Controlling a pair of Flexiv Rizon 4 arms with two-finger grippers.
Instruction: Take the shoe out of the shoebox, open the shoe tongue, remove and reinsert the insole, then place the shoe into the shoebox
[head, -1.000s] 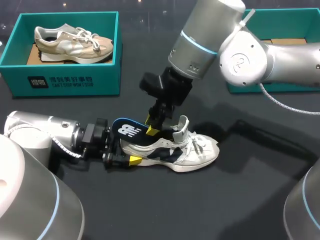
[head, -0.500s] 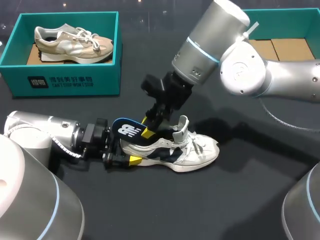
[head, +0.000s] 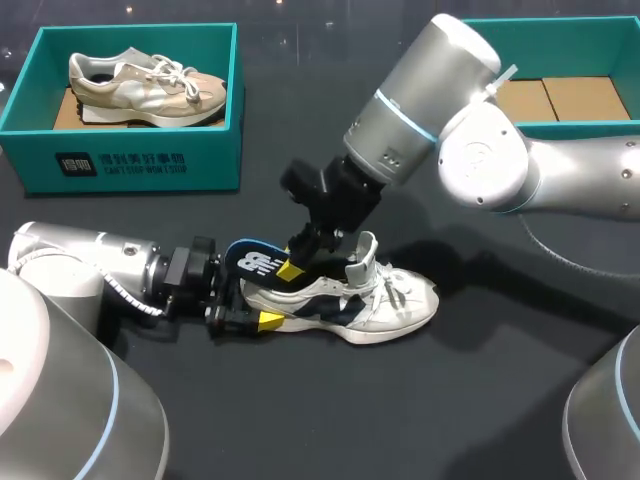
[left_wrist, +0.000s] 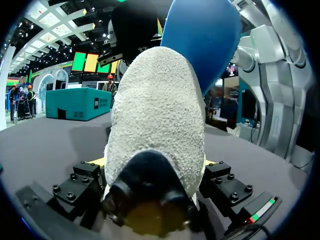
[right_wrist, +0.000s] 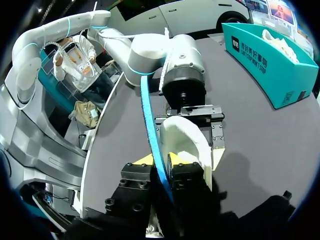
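A white and navy shoe lies on its sole on the dark table, toe to the right and tongue raised. My left gripper comes in low from the left and is shut on the shoe's heel, with a finger on each side. A blue insole sticks up and back out of the heel opening. My right gripper reaches down from above and is shut on the insole's edge, which runs between its fingers. The insole's blue tip rises over the heel.
A teal shoebox at the back left holds a beige shoe. A second teal shoebox with brown cardboard inside stands at the back right, partly behind my right arm. Dark table lies bare in front of the shoe.
My right gripper has shifted a little left and down along the insole and shut on it. The right arm has leaned further over. The left gripper and the shoe have not moved.
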